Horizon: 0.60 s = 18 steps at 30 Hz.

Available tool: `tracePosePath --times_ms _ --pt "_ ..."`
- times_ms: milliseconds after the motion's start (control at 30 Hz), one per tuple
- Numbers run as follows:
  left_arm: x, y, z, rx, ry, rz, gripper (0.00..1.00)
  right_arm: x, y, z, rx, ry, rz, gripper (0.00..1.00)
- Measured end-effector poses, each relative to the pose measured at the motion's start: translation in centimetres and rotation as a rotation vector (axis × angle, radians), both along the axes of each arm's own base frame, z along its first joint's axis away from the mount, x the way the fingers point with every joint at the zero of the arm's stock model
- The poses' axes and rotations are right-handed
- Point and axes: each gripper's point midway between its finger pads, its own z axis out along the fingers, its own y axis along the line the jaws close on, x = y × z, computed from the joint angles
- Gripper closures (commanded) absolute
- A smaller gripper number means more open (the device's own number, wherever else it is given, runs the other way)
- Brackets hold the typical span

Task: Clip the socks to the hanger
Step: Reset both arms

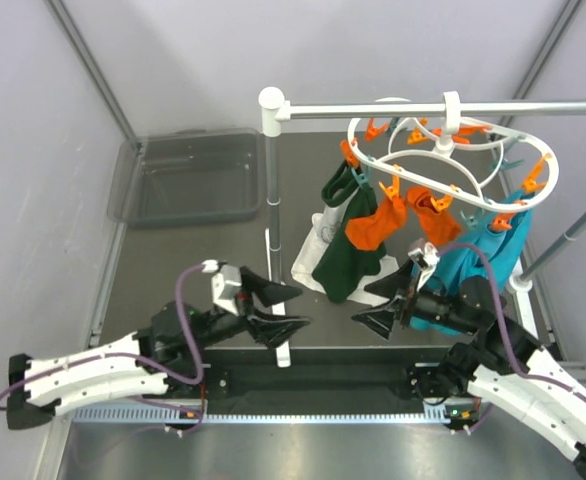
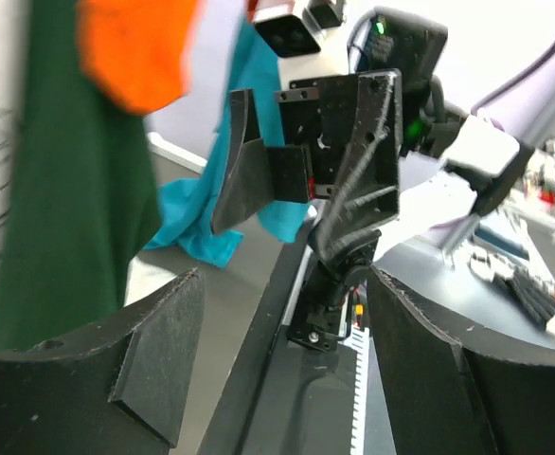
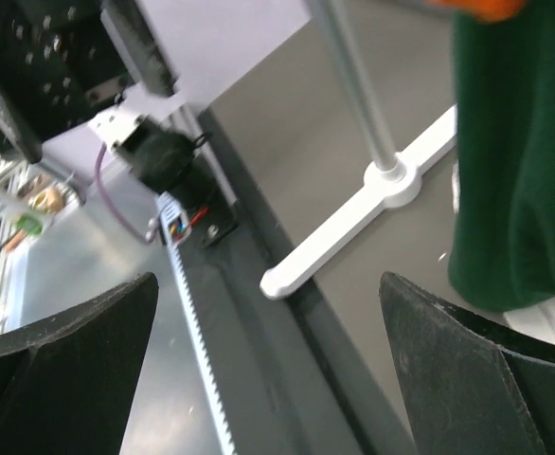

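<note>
The white oval hanger [image 1: 518, 140] hangs from the rail at the back right, with small orange and teal pins round its rings. Two orange socks hang clipped under it: one [image 1: 376, 224] over the dark green cloth, the other [image 1: 436, 222] beside it. One sock also shows in the left wrist view [image 2: 135, 47]. My left gripper [image 1: 291, 307] is open and empty, raised near the table's front, pointing right. My right gripper [image 1: 378, 298] is open and empty, pointing left, in front of the hanging cloths. The two grippers face each other, apart.
A dark green cloth [image 1: 348, 250] and a teal cloth [image 1: 483, 255] hang from the hanger. The white stand pole [image 1: 272, 165] and its foot [image 3: 353, 227] stand mid-table. A grey bin [image 1: 193, 180] sits at the back left. A white cloth [image 1: 313, 265] lies under the green one.
</note>
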Motion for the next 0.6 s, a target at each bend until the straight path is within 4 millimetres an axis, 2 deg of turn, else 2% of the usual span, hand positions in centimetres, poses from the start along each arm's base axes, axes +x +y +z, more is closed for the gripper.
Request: tracePosePath --times_ms 133,200,267,333,367,467,533,600 --pt "0.2 3.8 -1.5 -0.086 0.069 0.069 0.25 2.3 0.9 -1.4 0.066 -0.014 -0.081 0.00" --pt "0.2 5.5 -1.9 -0.152 0.097 0.095 0.25 3.3 1.0 -3.0 0.108 -0.027 -0.127 0.00" --pt "0.2 6.7 -3.1 -0.206 0.125 0.110 0.24 4.1 0.9 -5.4 0.143 -0.032 -0.173 0.00" --pt "0.5 6.5 -5.0 -0.196 0.161 0.118 0.24 4.7 0.7 -7.6 0.162 -0.018 -0.218 0.00" --pt "0.6 6.0 -6.3 -0.166 0.182 0.117 0.24 5.1 0.5 -8.0 0.178 -0.016 -0.245 0.00" --pt "0.6 4.9 -9.6 -0.096 0.239 0.104 0.22 6.4 -0.2 -6.6 0.244 -0.032 -0.332 0.00" --pt "0.5 5.0 -9.4 -0.123 0.264 0.095 0.22 7.4 -0.7 -6.1 0.272 -0.022 -0.396 0.00" --pt "0.3 5.4 -8.2 -0.177 0.271 0.087 0.22 8.2 -1.0 -6.9 0.261 0.016 -0.452 0.00"
